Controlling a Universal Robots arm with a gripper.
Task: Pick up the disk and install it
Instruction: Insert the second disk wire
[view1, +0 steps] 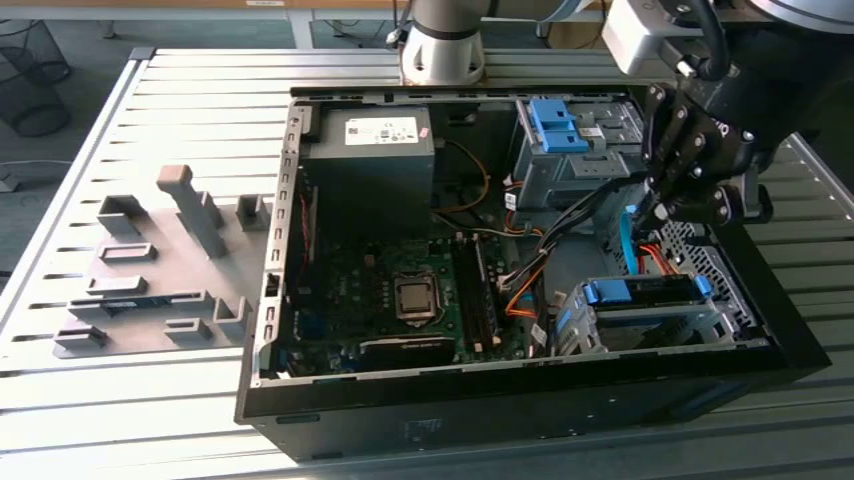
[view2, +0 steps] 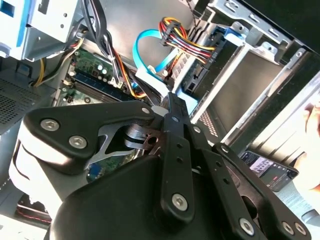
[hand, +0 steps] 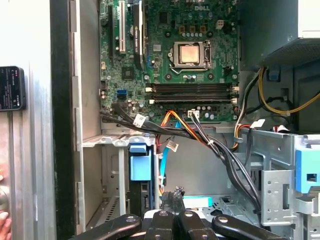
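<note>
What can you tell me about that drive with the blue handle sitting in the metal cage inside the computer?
The disk sits in a grey metal cage at the case's near corner, on the exterior view's right. Its blue plastic handle faces up, with a dark slim body behind it. It looks seated in the cage, level with its frame. The gripper hangs above it, apart from it. Orange and blue cables run beside the cage.

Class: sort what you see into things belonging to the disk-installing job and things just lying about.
Belonging to the job:
- gripper, inside the computer case
- disk, sitting in the drive cage

Just lying about:
- grey fixtures on the table
- power supply box
- bare blue bracket
</note>
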